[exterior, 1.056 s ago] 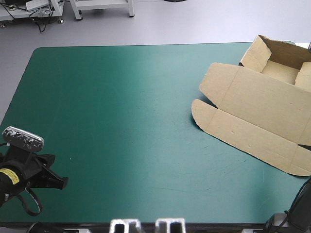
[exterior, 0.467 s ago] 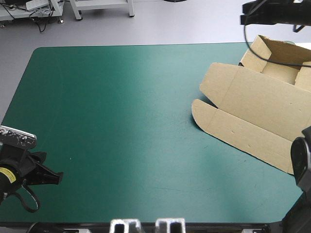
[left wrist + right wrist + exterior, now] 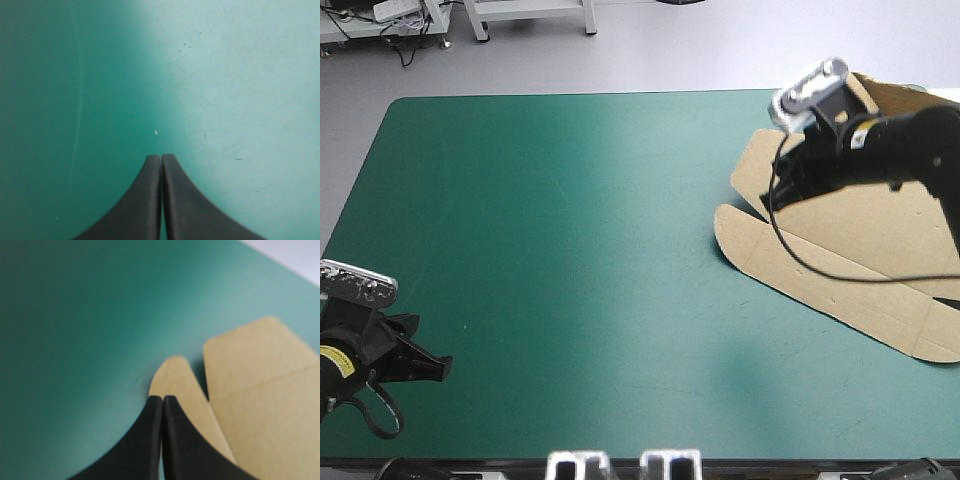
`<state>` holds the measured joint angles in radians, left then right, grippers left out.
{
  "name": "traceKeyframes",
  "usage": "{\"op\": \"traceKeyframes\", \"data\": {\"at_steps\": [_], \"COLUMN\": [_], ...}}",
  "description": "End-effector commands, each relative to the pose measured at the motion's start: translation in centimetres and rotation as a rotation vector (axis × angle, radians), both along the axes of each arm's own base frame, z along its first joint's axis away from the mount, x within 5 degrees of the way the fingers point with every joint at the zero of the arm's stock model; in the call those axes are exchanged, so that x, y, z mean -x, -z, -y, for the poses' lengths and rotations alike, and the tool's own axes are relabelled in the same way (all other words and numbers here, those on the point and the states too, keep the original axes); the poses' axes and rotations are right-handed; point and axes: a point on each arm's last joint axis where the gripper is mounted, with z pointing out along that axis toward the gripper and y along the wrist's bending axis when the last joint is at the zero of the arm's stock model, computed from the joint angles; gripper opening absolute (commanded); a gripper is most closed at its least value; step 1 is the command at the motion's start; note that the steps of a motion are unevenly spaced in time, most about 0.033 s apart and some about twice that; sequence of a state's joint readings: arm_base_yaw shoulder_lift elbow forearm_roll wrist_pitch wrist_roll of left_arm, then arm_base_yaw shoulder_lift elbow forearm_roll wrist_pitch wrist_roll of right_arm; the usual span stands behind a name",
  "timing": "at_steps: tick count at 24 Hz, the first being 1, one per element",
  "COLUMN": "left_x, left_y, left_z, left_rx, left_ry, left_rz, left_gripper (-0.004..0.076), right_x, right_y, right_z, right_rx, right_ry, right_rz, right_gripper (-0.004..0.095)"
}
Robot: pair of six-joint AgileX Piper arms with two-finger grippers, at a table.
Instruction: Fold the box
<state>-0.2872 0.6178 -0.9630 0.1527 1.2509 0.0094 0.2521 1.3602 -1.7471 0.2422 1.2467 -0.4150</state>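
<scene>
My right claw [image 3: 162,399] is squeezed narrow, its two black fins meeting in one pointed arch. Just ahead of its tips lies a rounded flap [image 3: 172,374] of the brown cardboard box [image 3: 260,390], a cut sheet of board resting on the teal-green table cover [image 3: 75,340]. The flap runs back under one of my fins. Beside it, across a thin slit, spreads a broad flat panel with a crease through it. Whether my tips touch the board I cannot tell.

Seen from above, this claw hangs over the far-left corner of the flat lid. Beyond my wrist, the far part of the box stands up as raised walls [image 3: 895,100] around an open tray.

My left claw [image 3: 161,159] is well apart from the box, well above the cover near the table's front left corner. It too is pinched to a point. Ahead of it the cover stretches scuffed and bare, with a tiny white speck [image 3: 156,132] just before the tips.
</scene>
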Motion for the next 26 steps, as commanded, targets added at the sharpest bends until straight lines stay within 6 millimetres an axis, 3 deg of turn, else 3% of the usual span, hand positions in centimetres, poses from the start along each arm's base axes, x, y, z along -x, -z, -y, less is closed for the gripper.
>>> {"op": "traceKeyframes", "data": {"at_steps": [1, 3, 5, 9, 14, 16, 20, 26], "left_x": [0.2, 0.3, 0.4, 0.6, 0.6, 0.3, 0.2, 0.2], "left_y": [-0.5, -0.4, -0.4, -0.3, 0.0, 1.3, 2.8, 2.9], "left_z": [0.0, 0.0, 0.0, 0.8, 1.0, 1.1, 1.3, 1.4], "left_rx": [0.011, 0.008, 0.012, 0.073, 0.082, 0.067, 0.066, 0.077], "left_ry": [0.003, 0.001, 0.003, 0.063, 0.074, 0.09, 0.096, 0.103], "left_rz": [0.0, -0.01, -0.022, -0.047, -0.059, -0.107, -0.16, -0.169], "left_gripper": [-0.0007, -0.0007, -0.0008, -0.0008, -0.001, -0.001, -0.001, -0.001], "right_x": [4.1, 6.7, 7.9, 12.1, 15.2, 15.9, 15.9, 15.9], "right_y": [2.6, 6.3, 8.2, 11.4, 11.1, 11.1, 11.2, 11.2], "right_z": [1.3, 2.0, 2.3, 3.5, 4.8, 5.1, 5.2, 5.2], "right_rx": [0.045, 0.065, 0.08, 0.082, 0.077, 0.073, 0.062, 0.061], "right_ry": [0.006, 0.012, 0.013, 0.024, 0.086, 0.118, 0.148, 0.149], "right_rz": [-0.064, -0.158, -0.203, -0.186, -0.103, -0.12, -0.139, -0.14], "right_gripper": [-0.0025, -0.0025, -0.0025, -0.0024, -0.0024, -0.0025, -0.0024, -0.0024]}}
